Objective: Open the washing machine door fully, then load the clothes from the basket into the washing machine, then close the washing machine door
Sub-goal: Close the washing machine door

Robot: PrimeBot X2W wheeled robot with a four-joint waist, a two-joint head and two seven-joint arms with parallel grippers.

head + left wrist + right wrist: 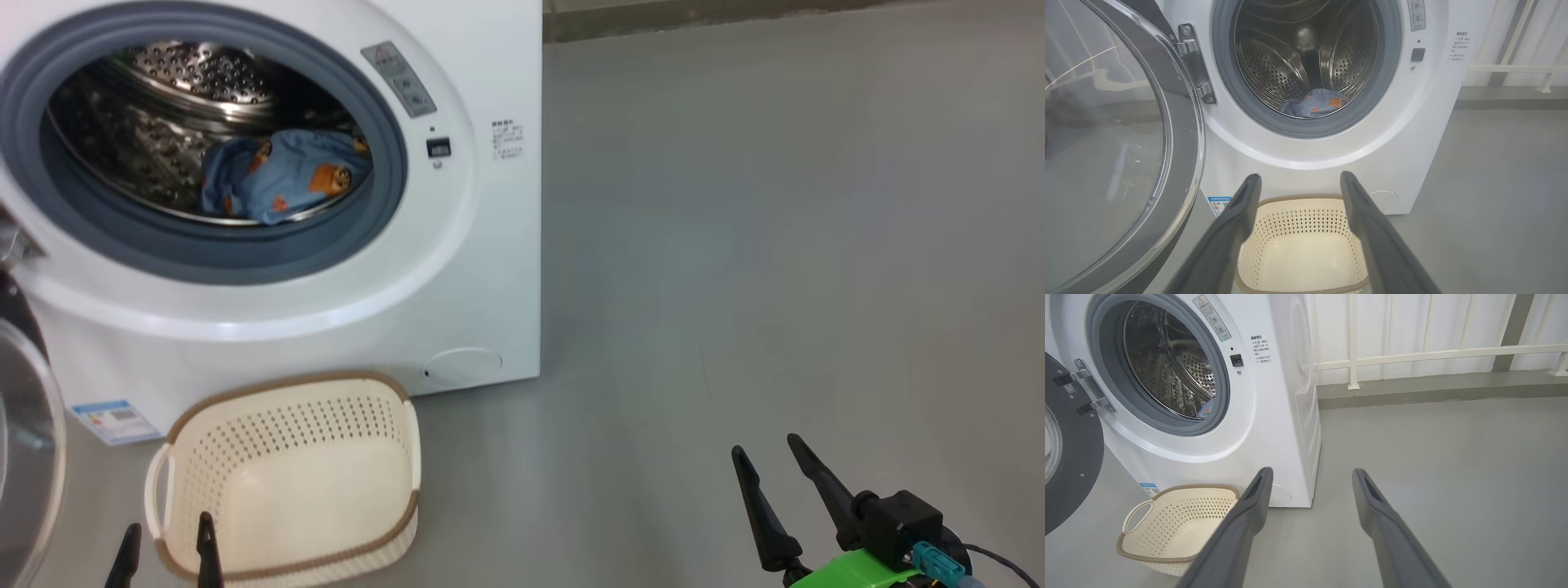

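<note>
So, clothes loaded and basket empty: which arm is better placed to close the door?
Probably left. The washing machine door hangs open on the robot's left, near the left end effector; the right end effector sits far right, over the floor.

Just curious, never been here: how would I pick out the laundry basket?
Find the big white washer with its door open. On the grey floor right before it sits the basket. It is cream, perforated, brown-rimmed and empty.
</note>
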